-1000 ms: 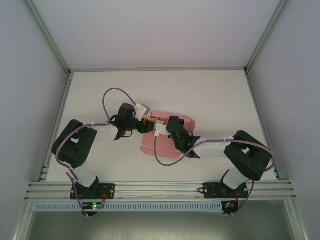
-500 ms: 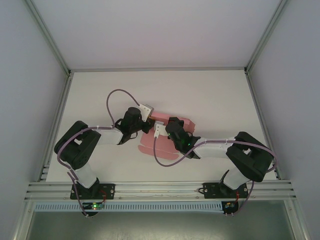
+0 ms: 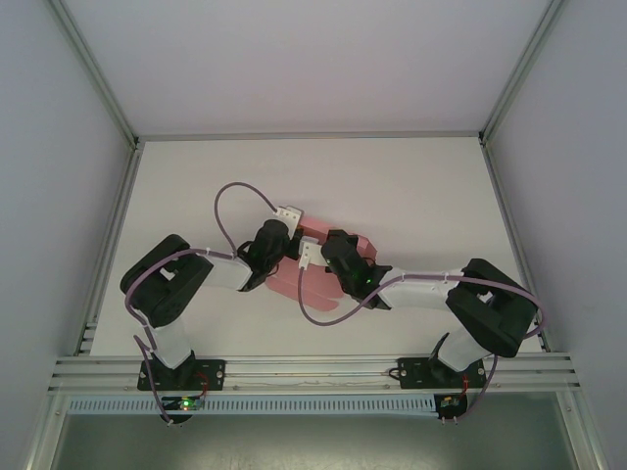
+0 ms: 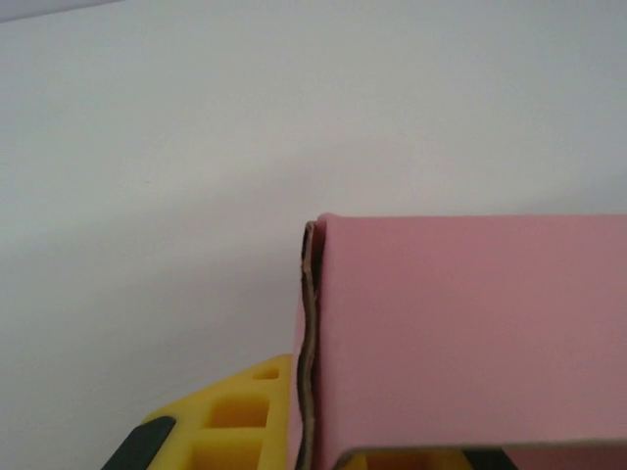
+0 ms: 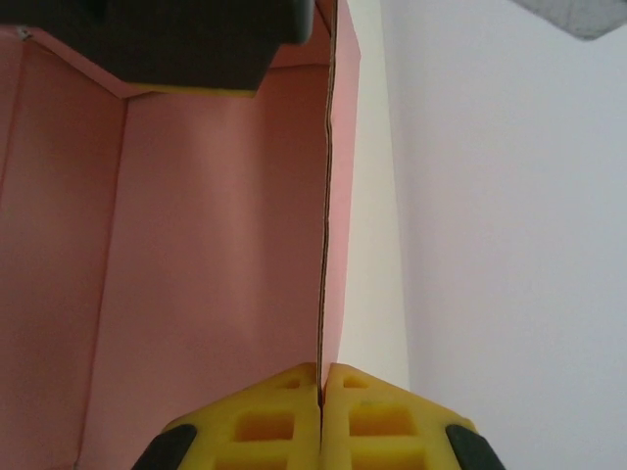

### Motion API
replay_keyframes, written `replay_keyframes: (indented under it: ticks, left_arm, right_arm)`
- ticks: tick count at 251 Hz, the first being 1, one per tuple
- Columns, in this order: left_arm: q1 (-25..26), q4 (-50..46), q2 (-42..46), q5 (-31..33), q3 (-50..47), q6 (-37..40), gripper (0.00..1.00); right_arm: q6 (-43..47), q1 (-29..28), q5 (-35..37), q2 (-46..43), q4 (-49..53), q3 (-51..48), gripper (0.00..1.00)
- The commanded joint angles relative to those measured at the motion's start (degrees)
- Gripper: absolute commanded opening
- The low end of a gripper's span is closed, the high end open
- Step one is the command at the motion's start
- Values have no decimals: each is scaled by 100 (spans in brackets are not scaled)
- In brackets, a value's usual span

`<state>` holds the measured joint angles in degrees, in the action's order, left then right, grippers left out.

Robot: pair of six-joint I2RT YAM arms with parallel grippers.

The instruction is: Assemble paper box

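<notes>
1. Jaws of the left gripper (image 4: 313, 443) are closed on a pink panel of the paper box (image 3: 287, 284), with a yellow pad (image 4: 235, 426) beside the card's edge.
2. The right gripper (image 5: 321, 392) has its jaws pinched together on the thin edge of an upright wall, which runs straight away from its fingertips.
3. The box sits mid-table (image 3: 411, 196) between both grippers, partly folded.
4. The arms cover much of it. The visible pink stretches from the far side towards the near left.

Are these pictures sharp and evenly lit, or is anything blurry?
Top external: even, soft light, no glare; the paper box is small but clear. Left wrist: its card edge is fairly sharp. Right wrist: a dark shape at top left looks soft.
</notes>
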<state>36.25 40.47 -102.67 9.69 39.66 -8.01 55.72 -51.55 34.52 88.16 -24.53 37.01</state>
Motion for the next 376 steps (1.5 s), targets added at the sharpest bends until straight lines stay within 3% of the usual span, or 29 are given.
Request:
replay_keyframes:
  ticks: [1, 56, 92, 123, 156, 208, 241, 267, 289, 308, 321, 344, 367, 376]
  left_arm:
    - [-265, -452, -376, 1956, -329, -356, 0]
    - [-217, -613, -455, 2720, -409, -607, 0]
    - [-188, -599, -413, 2900, -527, -635, 0]
    - [-163, -355, -391, 2603, -650, -561, 0]
    - [-162, -198, -289, 1793, -714, -405, 19]
    - [-167, -293, -262, 1168, -575, -400, 25]
    - [-162, -292, -294, 1114, -463, -467, 16]
    - [-160, -417, -351, 1398, -363, -474, 0]
    - [-154, -478, -340, 1563, -340, -443, 0]
    - [-139, -497, -138, 1298, -358, -414, 0]
    - [-100, -555, 96, 1129, -355, -369, 0]
    - [27, -1032, 646, 1078, -209, -360, 0]
    - [203, -2081, 1221, 1355, 165, -598, 0]
    - [250, -2486, 1407, 1448, 294, -733, 0]
  right_arm:
    - [-218, -92, -60, -48, 1171, -127, 0]
    - [-346, -75, -50, 49, 1406, -19, 0]
    - [-388, -66, -51, 19, 1469, -10, 0]
    - [-419, -49, -77, 3, 1469, 15, 0]
    - [-450, -4, -103, -5, 1452, 34, 0]
    - [-492, 42, -183, -102, 1458, 49, 0]
    - [-477, 42, -158, -35, 1460, 77, 0]
    - [-487, 61, -122, -3, 1445, 85, 0]
    - [-532, 75, -128, -60, 1413, 94, 0]
    - [-643, 69, -68, -130, 1332, 156, 0]
    - [-728, 44, 58, -219, 1329, 270, 16]
    - [-934, -9, 193, -472, 1392, 584, 24]
    - [-1072, -61, 81, -901, 1346, 751, 58]
    - [-1119, -81, -28, -1109, 1259, 734, 83]
